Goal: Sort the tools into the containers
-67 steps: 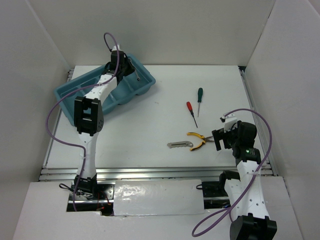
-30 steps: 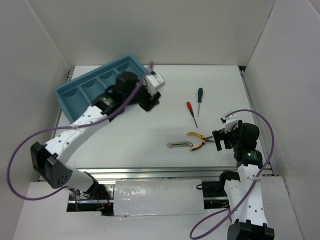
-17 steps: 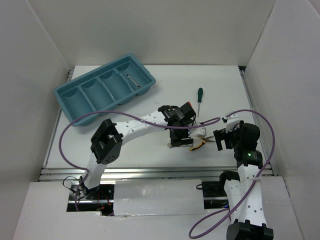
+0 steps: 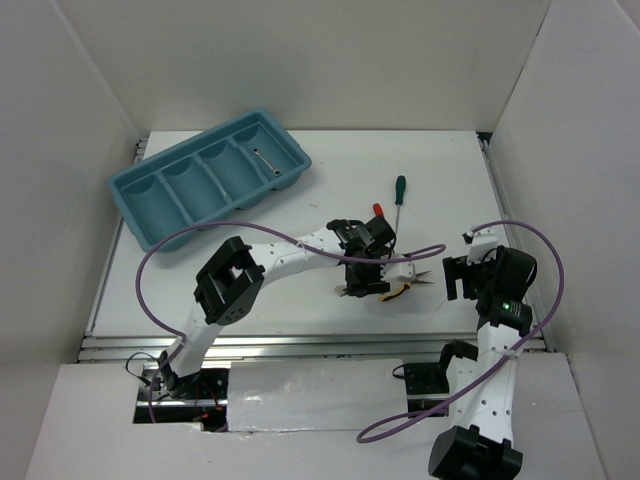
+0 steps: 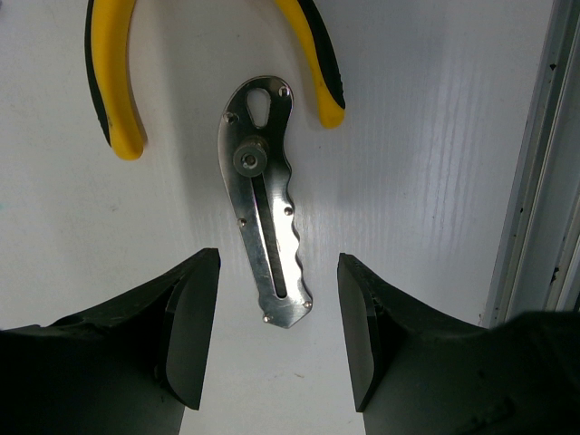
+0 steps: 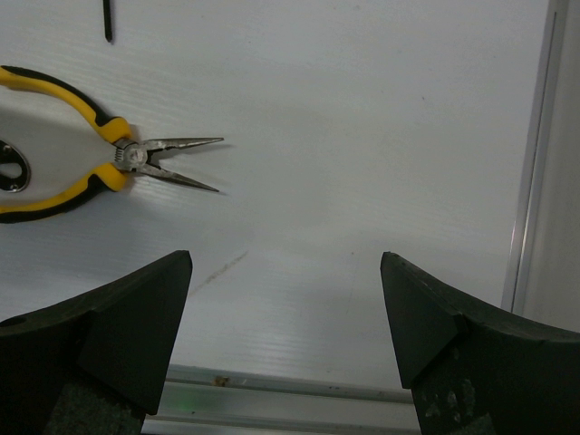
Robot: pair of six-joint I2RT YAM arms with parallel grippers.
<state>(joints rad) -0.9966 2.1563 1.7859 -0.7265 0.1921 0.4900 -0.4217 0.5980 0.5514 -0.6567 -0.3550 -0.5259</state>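
The grey folding knife (image 5: 263, 231) lies flat on the white table, its near end between the fingers of my open left gripper (image 5: 276, 340), untouched. The yellow-handled pliers (image 5: 116, 86) lie just beyond it. From above, my left gripper (image 4: 362, 283) hangs over the knife (image 4: 344, 291) and pliers (image 4: 402, 290). My right gripper (image 6: 285, 317) is open and empty, right of the pliers (image 6: 86, 154). The green screwdriver (image 4: 399, 194) lies farther back. The red screwdriver (image 4: 379, 210) is partly hidden by my left wrist. The thin silver rod (image 4: 265, 160) lies in the right-hand compartment of the light blue tray (image 4: 140, 225).
White walls close in the table on three sides. A metal rail (image 6: 299, 390) runs along the near edge, close under my right gripper (image 4: 455, 277). Purple cables loop from both arms.
My left arm has swung from the tray across to the knife and settled lower over it. The right arm has moved only slightly to the right, away from the pliers.
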